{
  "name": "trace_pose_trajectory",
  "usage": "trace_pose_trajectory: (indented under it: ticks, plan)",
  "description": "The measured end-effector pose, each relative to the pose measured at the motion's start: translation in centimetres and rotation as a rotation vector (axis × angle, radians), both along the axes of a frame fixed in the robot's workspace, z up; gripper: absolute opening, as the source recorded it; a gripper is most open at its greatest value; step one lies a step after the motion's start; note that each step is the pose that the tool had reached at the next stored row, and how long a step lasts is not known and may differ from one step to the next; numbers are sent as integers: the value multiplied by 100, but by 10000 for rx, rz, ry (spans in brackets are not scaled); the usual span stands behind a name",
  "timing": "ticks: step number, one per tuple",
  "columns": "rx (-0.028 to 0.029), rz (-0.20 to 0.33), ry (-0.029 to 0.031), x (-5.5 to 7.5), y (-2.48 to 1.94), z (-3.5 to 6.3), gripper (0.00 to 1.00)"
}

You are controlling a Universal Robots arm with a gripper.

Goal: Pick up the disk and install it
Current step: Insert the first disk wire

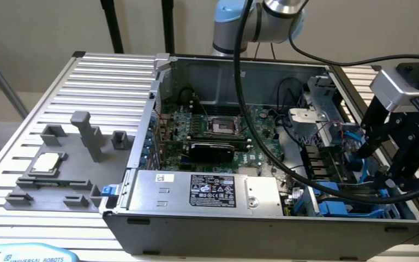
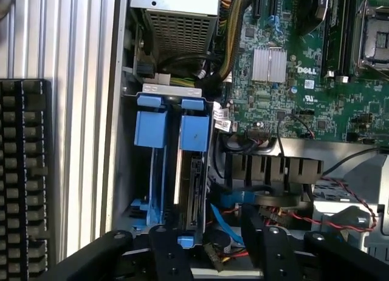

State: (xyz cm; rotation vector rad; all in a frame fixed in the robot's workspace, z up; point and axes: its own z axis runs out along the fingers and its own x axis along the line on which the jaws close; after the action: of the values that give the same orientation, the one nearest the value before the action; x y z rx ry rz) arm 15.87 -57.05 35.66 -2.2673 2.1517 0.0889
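The disk (image 2: 189, 190) stands on edge in the drive bay at the case's corner. Its blue carrier frame (image 2: 194, 132) is level with an identical blue carrier (image 2: 151, 128) beside it. In the wrist view my gripper (image 2: 216, 256) hangs just over the end of the bay. Its two black fingers (image 2: 167, 250) are spread wider than the disk and nothing is gripped between them. In the exterior view the gripper (image 1: 383, 168) reaches down into the open computer case (image 1: 268, 229) at the exterior view's right, over the blue bays (image 1: 337, 207).
A grey power-supply box (image 1: 202, 191) fills the case's front and the motherboard (image 1: 217, 131) lies behind it. Blue and red cables (image 2: 226, 225) run close to the bay. On the ridged table (image 1: 100, 71), a grey fixture holds a square processor chip (image 1: 46, 164).
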Motion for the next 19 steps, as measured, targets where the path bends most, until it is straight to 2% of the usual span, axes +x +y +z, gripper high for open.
trace_pose_trajectory:
  ticks: [1,3,4,6,7,10,12,15,17,19]
  plan:
    - [0,34,0,-18,0,0,60]
    - [0,89,0,-56,0,0,60]
    - [1,98,0,-69,-2,0,67]
    - [7,100,0,-74,-27,0,67]
    - [24,101,0,-75,-53,-1,67]
    - [114,100,-2,-75,-159,0,67]
    - [207,100,-2,-74,-215,-1,67]
    - [367,100,-4,-61,-250,-2,67]
    - [436,105,-4,-34,-263,-6,67]
    - [482,112,-4,4,-274,-14,67]
